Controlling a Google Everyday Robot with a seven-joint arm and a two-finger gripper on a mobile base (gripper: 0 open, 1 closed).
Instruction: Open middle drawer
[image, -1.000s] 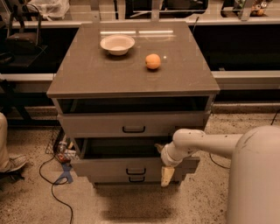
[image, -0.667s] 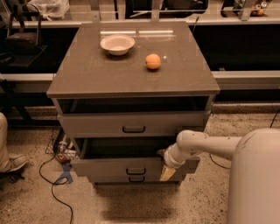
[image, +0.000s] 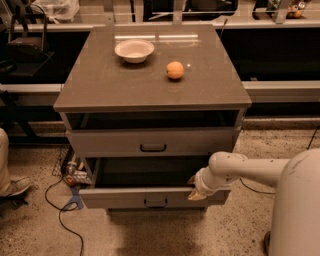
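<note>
The middle drawer is a wide grey drawer with a small dark bar handle. It stands pulled out from the grey cabinet, with its dark inside showing. My gripper sits at the right end of this drawer's front, at its top edge, on the end of my white arm, which comes in from the right. The top drawer above it also stands slightly out. The bottom drawer is hidden under the middle one.
A white bowl and an orange lie on the cabinet top. Cables and small items lie on the floor at the left. A person's shoe is at the far left. My white body fills the lower right.
The middle drawer's front has come a little further out toward the camera. My gripper has moved slightly right along its front edge.
</note>
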